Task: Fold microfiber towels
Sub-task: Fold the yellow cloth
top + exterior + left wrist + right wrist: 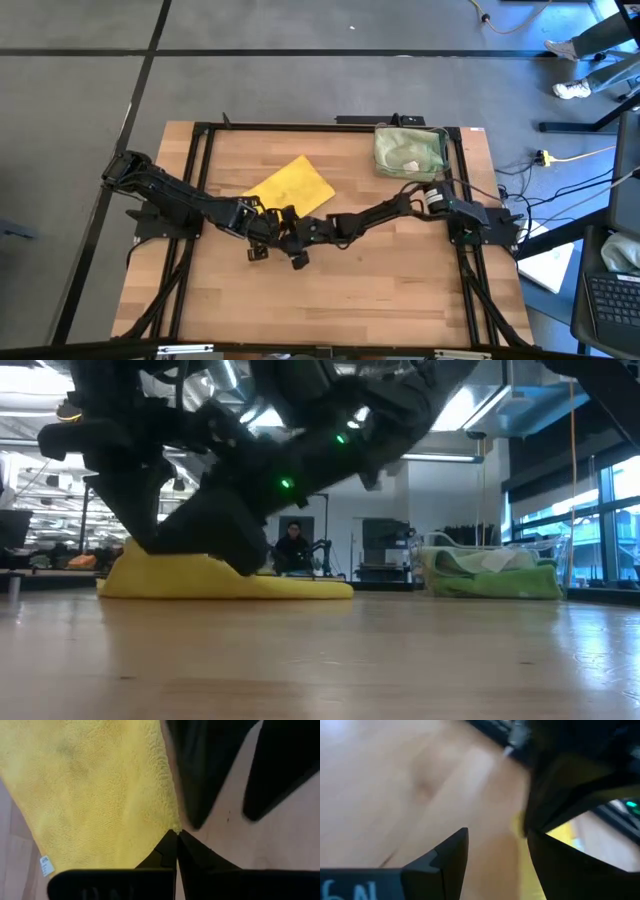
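We had the yellow towel [290,187] lying mid-table with one corner raised, the left gripper [176,836] pinched shut on its near corner, the right gripper [497,847] open just beside it. With only 1 corner held, we risked it slipping free or the arms colliding.

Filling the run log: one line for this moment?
yellow towel: folded, partly on table, one corner raised | left gripper: shut on its corner | right gripper: open, alongside | bin: green towels inside
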`<action>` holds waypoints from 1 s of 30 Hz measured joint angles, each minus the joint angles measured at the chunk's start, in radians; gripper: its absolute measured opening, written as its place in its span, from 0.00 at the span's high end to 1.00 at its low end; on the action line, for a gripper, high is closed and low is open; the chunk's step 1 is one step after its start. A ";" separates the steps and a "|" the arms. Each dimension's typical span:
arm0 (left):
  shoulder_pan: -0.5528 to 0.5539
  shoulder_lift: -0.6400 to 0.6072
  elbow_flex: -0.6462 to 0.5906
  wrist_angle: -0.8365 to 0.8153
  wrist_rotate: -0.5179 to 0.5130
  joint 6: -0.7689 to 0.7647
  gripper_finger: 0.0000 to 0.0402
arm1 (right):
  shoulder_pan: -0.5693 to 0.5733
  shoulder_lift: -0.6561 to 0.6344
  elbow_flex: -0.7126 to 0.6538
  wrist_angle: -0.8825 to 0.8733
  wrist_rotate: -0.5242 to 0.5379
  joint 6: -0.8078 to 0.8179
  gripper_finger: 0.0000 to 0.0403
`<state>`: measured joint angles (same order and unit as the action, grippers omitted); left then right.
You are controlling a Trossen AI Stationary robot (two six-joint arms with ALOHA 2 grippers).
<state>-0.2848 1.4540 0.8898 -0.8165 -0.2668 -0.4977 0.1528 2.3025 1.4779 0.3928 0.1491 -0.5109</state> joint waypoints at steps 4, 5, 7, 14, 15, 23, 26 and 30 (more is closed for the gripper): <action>0.000 0.000 0.000 0.000 0.000 -0.018 1.00 | 0.005 0.002 0.036 -0.045 0.108 0.000 0.49; 0.000 0.000 0.000 0.000 0.000 -0.020 1.00 | 0.006 0.002 0.038 -0.051 0.119 -0.002 0.49; -0.003 0.000 0.000 0.001 0.000 -0.024 1.00 | 0.005 0.001 0.039 -0.055 0.110 -0.001 0.49; -0.004 0.000 0.000 0.062 0.003 -0.025 1.00 | -0.002 0.007 0.039 -0.055 0.101 0.008 0.49; -0.004 0.000 0.000 0.076 0.011 -0.025 1.00 | -0.004 0.007 0.039 -0.051 0.100 0.008 0.49; -0.003 0.000 0.000 0.107 0.059 -0.040 1.00 | -0.010 0.007 0.040 -0.093 0.077 0.010 0.52; -0.003 0.000 0.000 0.108 0.060 -0.039 1.00 | -0.011 0.007 0.040 -0.107 0.047 0.012 0.56; -0.004 0.000 0.000 0.110 0.071 -0.040 1.00 | -0.015 0.007 0.040 -0.120 -0.017 0.009 0.63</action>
<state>-0.2890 1.4544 0.8894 -0.7063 -0.1962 -0.5373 0.1380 2.3096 1.5180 0.2728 0.1316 -0.5019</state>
